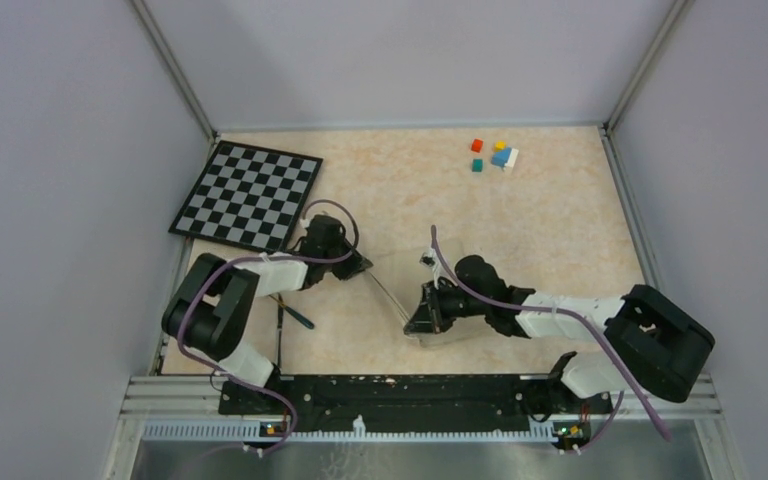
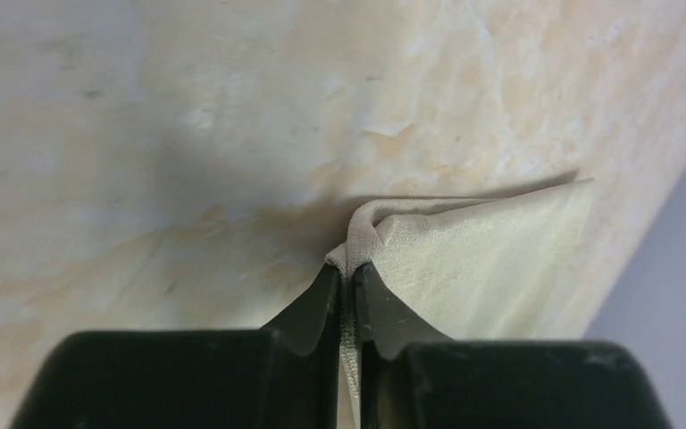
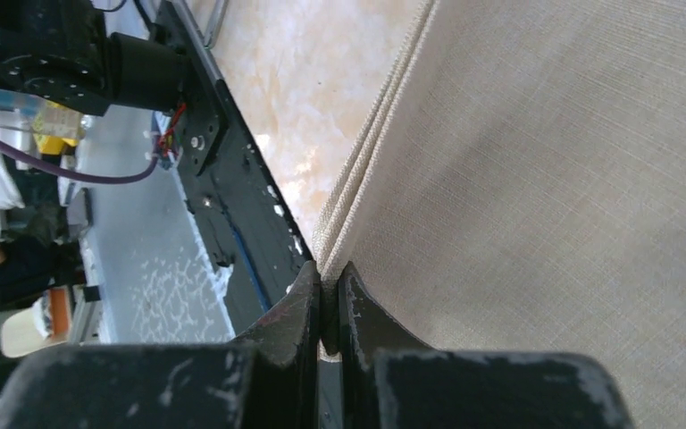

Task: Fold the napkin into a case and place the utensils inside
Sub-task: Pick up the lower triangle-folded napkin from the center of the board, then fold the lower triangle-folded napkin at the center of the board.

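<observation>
As the arms (image 1: 260, 270) (image 1: 560, 315) reach inward — left end effector (image 2: 347, 279) and right end effector (image 3: 329, 288) pinch the napkin (image 3: 545, 179).

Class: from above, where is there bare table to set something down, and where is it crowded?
Free: far middle, between checkerboard and cubes; right side, between cubes and right arm. Crowded: near centre, where left gripper and right gripper pinch the napkin; utensils lie left.

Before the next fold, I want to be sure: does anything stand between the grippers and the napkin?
Nothing visible does. The left gripper is shut on a napkin corner, and the right gripper on its layered edge. The utensils lie by the left arm, off the cloth.
</observation>
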Controlling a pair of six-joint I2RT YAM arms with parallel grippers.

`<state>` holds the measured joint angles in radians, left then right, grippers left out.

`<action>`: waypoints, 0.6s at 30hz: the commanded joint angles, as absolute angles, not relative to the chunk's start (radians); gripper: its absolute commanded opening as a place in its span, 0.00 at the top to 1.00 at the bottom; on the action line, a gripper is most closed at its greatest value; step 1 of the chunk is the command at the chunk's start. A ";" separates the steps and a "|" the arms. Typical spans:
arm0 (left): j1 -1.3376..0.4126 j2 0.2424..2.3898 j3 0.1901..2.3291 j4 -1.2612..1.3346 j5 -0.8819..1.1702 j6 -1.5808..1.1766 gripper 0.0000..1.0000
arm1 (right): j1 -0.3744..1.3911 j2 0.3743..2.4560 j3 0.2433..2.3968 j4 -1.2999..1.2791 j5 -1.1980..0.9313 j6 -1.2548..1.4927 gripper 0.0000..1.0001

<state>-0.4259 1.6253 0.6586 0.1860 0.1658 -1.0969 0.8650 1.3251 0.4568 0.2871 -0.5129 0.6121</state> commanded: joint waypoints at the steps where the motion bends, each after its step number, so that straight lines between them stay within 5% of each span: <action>1: -0.410 1.476 0.685 -0.028 -0.050 -0.982 0.94 | 0.868 1.382 0.404 0.527 -0.667 0.698 1.00; 2: -0.409 1.441 0.684 -0.090 -0.087 -0.988 1.00 | 0.874 1.406 0.384 0.584 -0.684 0.728 1.00; 10: -0.449 1.214 0.709 -0.479 -0.357 -1.152 1.00 | 0.894 1.570 0.294 0.941 -0.741 0.957 1.00; 18: -0.593 1.583 1.158 -1.063 -0.540 -1.527 1.00 | 0.805 1.540 0.236 0.831 -0.734 0.956 1.00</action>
<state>-0.5789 1.4048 0.9375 -0.7387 -0.3317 -1.3094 0.8455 1.5852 0.2657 0.9192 -0.6628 0.9733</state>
